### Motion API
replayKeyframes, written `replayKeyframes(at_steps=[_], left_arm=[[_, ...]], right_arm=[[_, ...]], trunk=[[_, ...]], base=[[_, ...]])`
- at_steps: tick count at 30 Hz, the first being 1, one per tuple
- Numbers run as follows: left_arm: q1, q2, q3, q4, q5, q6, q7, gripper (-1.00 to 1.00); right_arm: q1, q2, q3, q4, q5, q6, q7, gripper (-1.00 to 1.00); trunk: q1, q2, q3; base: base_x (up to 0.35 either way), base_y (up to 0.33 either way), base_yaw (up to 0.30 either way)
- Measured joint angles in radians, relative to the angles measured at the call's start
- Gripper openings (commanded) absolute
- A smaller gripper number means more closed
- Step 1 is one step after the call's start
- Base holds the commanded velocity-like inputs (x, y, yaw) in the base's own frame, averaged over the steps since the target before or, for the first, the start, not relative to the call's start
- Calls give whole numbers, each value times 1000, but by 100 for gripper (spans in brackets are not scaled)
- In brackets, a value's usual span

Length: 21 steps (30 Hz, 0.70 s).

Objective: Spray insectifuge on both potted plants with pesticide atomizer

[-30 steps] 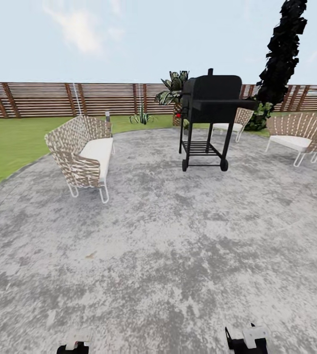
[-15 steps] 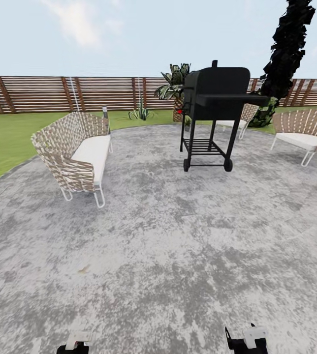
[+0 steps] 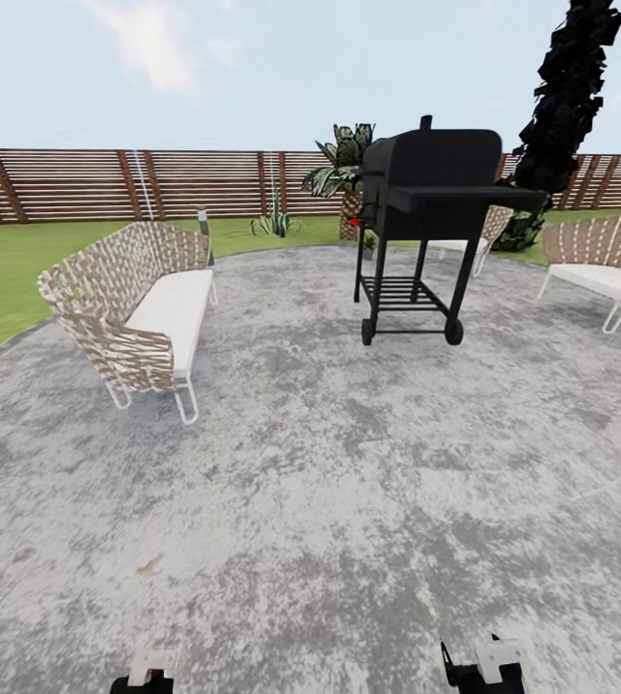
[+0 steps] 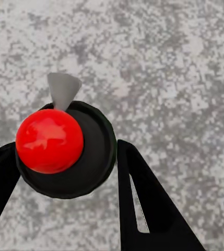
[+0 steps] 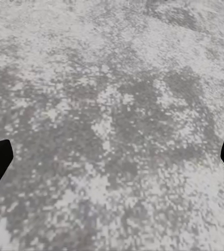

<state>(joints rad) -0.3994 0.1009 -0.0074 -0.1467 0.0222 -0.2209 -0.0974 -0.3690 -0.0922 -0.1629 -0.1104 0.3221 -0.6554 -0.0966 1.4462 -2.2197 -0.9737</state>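
Atomizer, apparently, sits between left gripper's fingers above patio

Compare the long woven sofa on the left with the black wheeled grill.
The woven wicker sofa sits low and wide, pale brown with a white cushion; the black metal grill stands tall and narrow. The sofa rests on thin white wire legs, the grill on dark legs with wheels. Both stand on the mottled grey paved patio.

patio: mottled grey paving | on it: grill, sofa, chair
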Motion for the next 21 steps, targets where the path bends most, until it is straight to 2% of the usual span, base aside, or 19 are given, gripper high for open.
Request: replayKeyframes(at_steps=[21], left_arm=[[0,0,-1,0,0,0,0,-100]], right_arm=[[0,0,0,0,0,0,0,100]], trunk=[[0,0,0]], base=[[339,0,0]])
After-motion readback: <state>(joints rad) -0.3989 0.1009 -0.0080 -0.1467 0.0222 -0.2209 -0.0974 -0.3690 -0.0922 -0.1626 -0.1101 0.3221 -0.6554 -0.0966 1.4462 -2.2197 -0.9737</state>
